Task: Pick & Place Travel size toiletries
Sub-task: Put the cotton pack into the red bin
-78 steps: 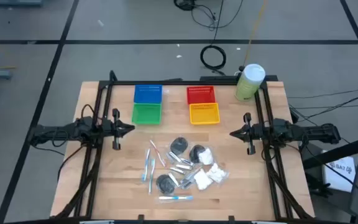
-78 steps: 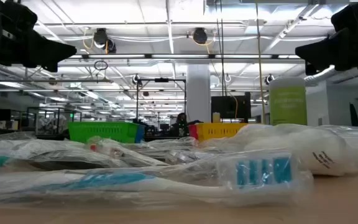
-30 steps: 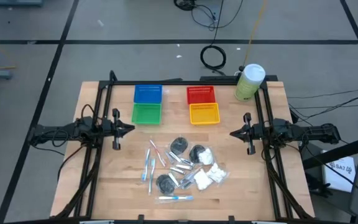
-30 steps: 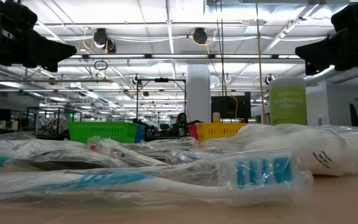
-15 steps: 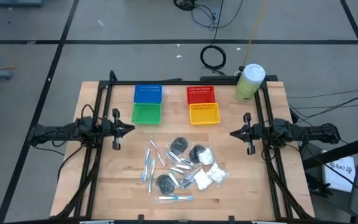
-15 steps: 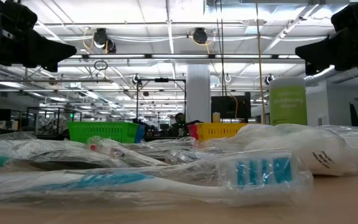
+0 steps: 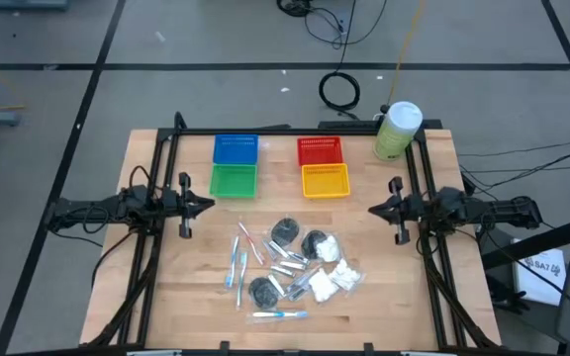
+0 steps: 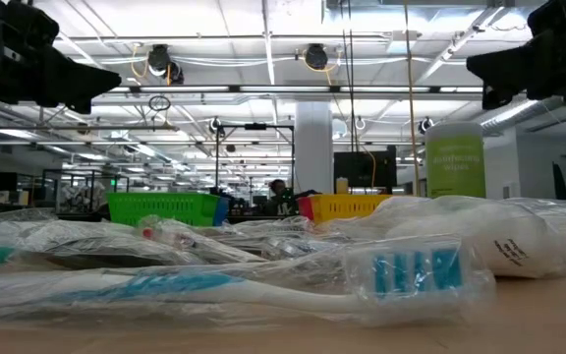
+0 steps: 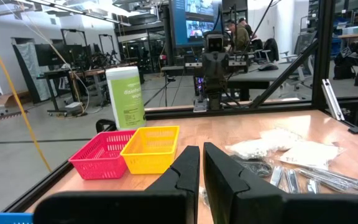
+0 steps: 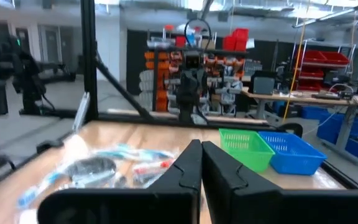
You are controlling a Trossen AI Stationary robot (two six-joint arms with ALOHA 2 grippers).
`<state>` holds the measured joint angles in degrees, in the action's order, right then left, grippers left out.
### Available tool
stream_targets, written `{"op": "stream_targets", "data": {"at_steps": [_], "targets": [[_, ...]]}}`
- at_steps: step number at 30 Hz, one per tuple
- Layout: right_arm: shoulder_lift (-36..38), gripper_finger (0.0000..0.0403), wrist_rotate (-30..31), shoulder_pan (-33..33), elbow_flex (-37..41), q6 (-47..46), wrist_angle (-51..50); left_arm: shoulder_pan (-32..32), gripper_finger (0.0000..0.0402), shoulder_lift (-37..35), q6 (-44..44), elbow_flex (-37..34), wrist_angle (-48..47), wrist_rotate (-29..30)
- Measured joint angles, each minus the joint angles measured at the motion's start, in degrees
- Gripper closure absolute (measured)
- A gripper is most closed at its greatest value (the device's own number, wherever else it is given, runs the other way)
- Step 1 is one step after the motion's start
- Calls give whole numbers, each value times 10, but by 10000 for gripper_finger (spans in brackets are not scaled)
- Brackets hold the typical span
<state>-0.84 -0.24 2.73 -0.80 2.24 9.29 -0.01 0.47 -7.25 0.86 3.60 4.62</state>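
Observation:
The travel size toiletries (image 7: 290, 262) lie in a loose pile on the near middle of the table: blue toothbrushes in clear wrap (image 7: 236, 265), a pink one (image 7: 248, 243), dark discs (image 7: 285, 231), white puffy packets (image 7: 334, 277) and silver tubes (image 7: 287, 267). In the low view a wrapped blue toothbrush (image 8: 263, 280) lies nearest. My left gripper (image 7: 209, 205) hovers shut at the left of the pile, and my right gripper (image 7: 371, 210) hovers shut at its right. Both stand above the table and touch nothing. The wrist views show each pair of fingers closed together (image 9: 201, 168) (image 10: 201, 163).
Beyond the pile stand the blue (image 7: 235, 148), green (image 7: 233, 180), red (image 7: 319, 150) and yellow (image 7: 326, 180) baskets. A tall pale-green canister with a white lid (image 7: 397, 131) stands at the far right corner. Black frame rails (image 7: 156, 198) run along both table sides.
My right arm has risen slightly, showing higher in the low view than half a second ago. The left arm and the toiletries have kept still.

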Motion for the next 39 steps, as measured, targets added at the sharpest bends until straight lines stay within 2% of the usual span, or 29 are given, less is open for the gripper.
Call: {"op": "stream_targets", "data": {"at_steps": [8,19,21,24,26,29,34,39], "targets": [[0,403,1,0,0,-115,14,0,378,0,0,0,0,0],[-1,393,5,0,0,-123,28,0,378,0,0,0,0,0],[-2,381,20,0,0,-130,49,0,378,0,0,0,0,0],[-19,356,22,0,0,-163,141,0,378,0,0,0,0,0],[-43,331,-14,0,-4,-165,206,0,378,0,0,0,0,0],[-96,278,-27,8,-31,-160,225,0,378,0,0,0,0,0],[-235,188,3,37,-118,-135,178,0,378,0,0,0,0,0],[-404,148,39,80,-241,-105,28,0,378,0,0,0,0,0]]}}
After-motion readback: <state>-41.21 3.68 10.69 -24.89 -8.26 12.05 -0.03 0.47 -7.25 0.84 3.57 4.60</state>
